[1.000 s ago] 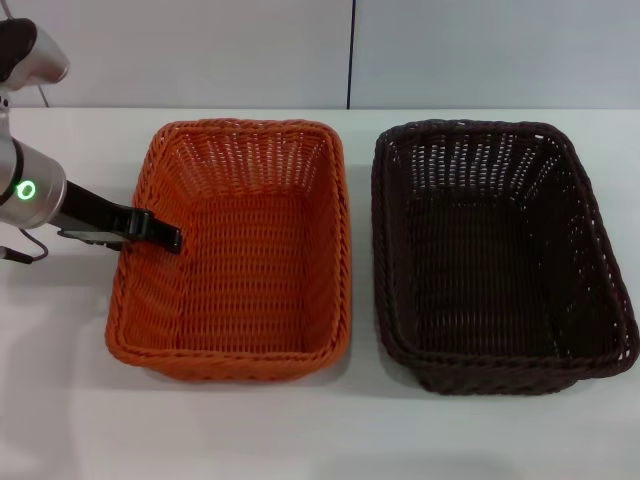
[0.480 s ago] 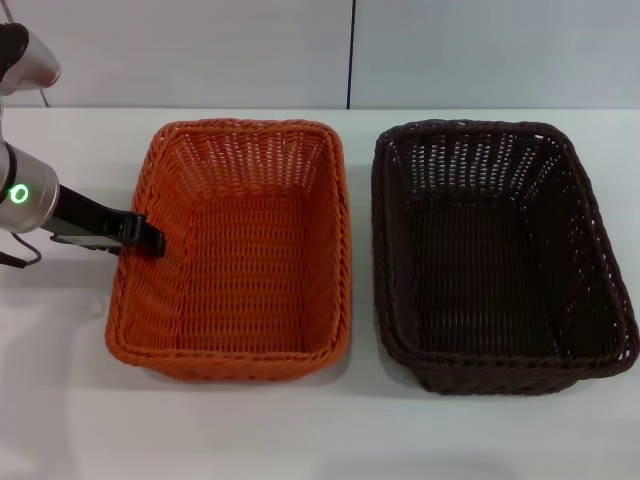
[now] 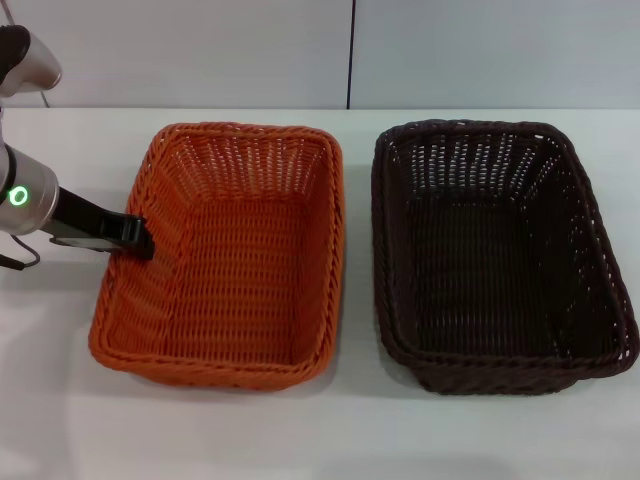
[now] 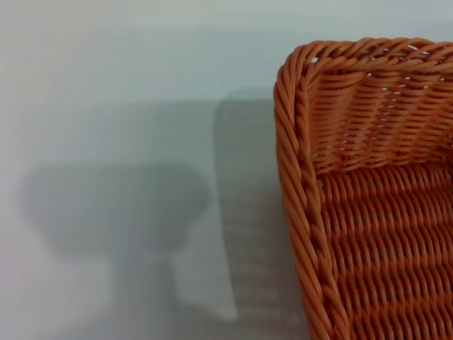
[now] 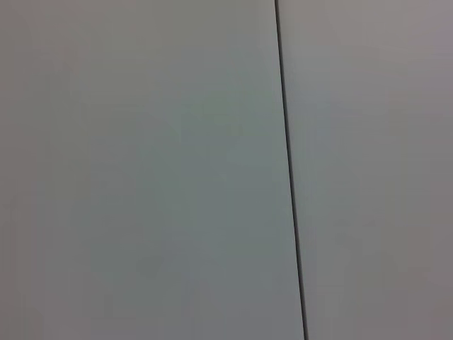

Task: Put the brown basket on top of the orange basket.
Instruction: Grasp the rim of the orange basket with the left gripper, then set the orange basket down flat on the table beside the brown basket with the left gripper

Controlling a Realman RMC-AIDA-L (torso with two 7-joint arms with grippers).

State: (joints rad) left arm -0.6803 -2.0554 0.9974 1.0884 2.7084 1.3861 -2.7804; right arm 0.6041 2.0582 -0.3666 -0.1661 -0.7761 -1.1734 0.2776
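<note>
The orange basket [image 3: 334,250] lies left of centre on the white table, and the brown basket [image 3: 480,127] sits beside it on the right with a narrow gap between them. My left gripper [image 3: 138,238] reaches in from the left and is shut on the orange basket's left rim, about halfway along that side. A corner of the orange basket's braided rim [image 4: 297,177] fills the left wrist view, with the arm's shadow on the table beside it. Both baskets hold nothing. My right gripper is out of view.
The white tabletop [image 3: 320,440] runs along the front and on both sides of the baskets. A pale wall with a dark vertical seam [image 3: 350,55] stands behind the table. The right wrist view holds only a pale surface with a dark seam [image 5: 289,170].
My left gripper closed on the orange basket's left rim. The basket's left side and near-left corner then shifted left with it. The brown basket stayed put.
</note>
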